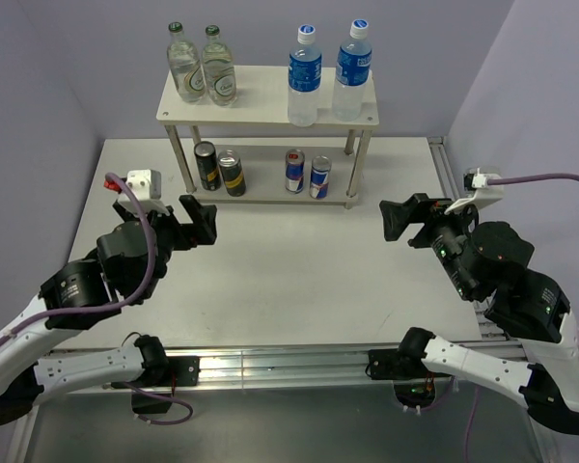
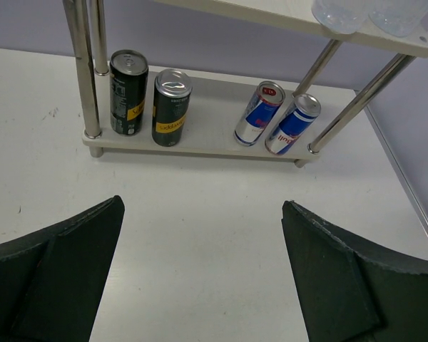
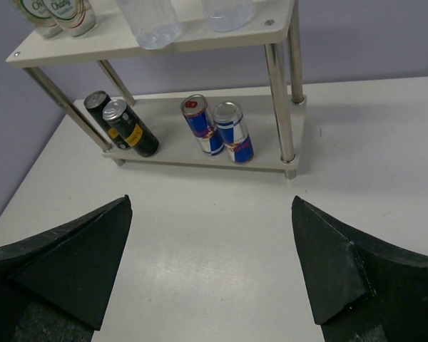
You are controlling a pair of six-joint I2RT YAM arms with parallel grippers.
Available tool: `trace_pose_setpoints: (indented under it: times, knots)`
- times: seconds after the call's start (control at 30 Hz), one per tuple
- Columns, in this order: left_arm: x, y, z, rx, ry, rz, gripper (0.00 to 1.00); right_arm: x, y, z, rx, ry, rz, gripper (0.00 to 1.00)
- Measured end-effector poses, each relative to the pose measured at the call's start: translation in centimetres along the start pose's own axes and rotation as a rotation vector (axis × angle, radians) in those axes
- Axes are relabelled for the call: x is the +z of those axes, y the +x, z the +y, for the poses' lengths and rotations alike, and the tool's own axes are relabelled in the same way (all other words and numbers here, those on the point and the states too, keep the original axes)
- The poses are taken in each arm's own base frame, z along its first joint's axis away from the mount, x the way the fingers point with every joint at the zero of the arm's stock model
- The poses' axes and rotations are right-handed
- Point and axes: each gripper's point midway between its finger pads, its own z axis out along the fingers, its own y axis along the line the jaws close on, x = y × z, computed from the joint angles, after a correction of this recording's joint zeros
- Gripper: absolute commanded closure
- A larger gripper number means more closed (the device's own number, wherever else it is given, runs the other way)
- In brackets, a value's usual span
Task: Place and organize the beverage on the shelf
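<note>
The cream-white shelf [image 1: 267, 89] stands at the back of the table. Two water bottles [image 1: 305, 74] [image 1: 352, 69] stand on its top board at the right. Two black-gold cans [image 1: 206, 165] [image 1: 233, 173] and two blue-silver-red cans [image 1: 295, 171] [image 1: 319, 177] stand on the lower board; they also show in the left wrist view [image 2: 171, 107] [image 2: 260, 112] and the right wrist view [image 3: 131, 127] [image 3: 233, 132]. My left gripper [image 1: 205, 220] [image 2: 203, 214] is open and empty above the table. My right gripper [image 1: 398, 219] [image 3: 210, 210] is open and empty too.
Two clear glass bottles with green caps [image 1: 185, 64] [image 1: 218, 67] stand on the shelf's top board at the left. A white block [image 1: 143, 182] is fixed on the left arm's wrist. The table's right edge rail [image 1: 446, 164] runs beside the right arm.
</note>
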Motion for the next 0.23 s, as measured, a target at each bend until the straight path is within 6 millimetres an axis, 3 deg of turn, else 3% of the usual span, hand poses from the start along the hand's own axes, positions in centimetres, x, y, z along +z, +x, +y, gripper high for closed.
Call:
trace_pose_setpoints:
  times: [0.23]
  knots:
    - [-0.54,-0.20,0.72,-0.012,0.001,-0.013,0.01,0.01,-0.06,-0.14,-0.003,0.007,-0.003,0.00]
